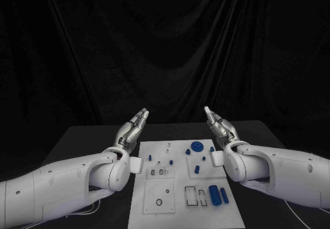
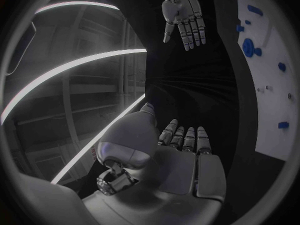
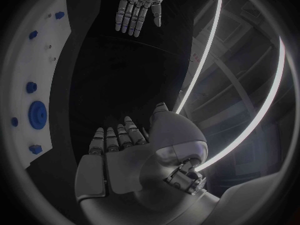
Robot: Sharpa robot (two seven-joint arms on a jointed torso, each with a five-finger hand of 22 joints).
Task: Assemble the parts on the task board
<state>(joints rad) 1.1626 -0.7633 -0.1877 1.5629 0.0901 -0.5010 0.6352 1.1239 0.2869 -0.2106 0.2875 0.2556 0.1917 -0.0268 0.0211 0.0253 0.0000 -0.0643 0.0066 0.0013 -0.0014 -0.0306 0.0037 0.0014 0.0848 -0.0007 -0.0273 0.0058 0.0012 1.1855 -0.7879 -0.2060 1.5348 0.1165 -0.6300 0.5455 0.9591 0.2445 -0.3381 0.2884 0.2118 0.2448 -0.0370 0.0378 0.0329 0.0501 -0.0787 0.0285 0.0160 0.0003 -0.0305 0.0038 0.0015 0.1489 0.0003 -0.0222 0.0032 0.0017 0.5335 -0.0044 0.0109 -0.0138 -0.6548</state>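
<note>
The white task board [image 1: 180, 210] lies in the middle of the black table. Small blue parts sit on it: a round gear [image 1: 197, 147] near the far edge, two long cylinders [image 1: 219, 195] at the near right, and small pegs [image 1: 197, 168] between. My left hand [image 1: 133, 127] is raised above the board's far left corner, fingers straight and together, holding nothing. My right hand [image 1: 219, 125] mirrors it above the far right corner, also empty. The left wrist view shows my own left hand [image 2: 169, 160], the right hand [image 2: 183, 15] opposite and the board [image 2: 269, 85]. The right wrist view shows my right hand [image 3: 131, 160], the left hand [image 3: 139, 7] and the gear [image 3: 37, 115].
A black curtain hangs behind the table [image 1: 82, 138]. The board has several empty slots and outlined recesses [image 1: 194, 194] on its near half. White cables [image 1: 303, 212] lie at the table's near corners.
</note>
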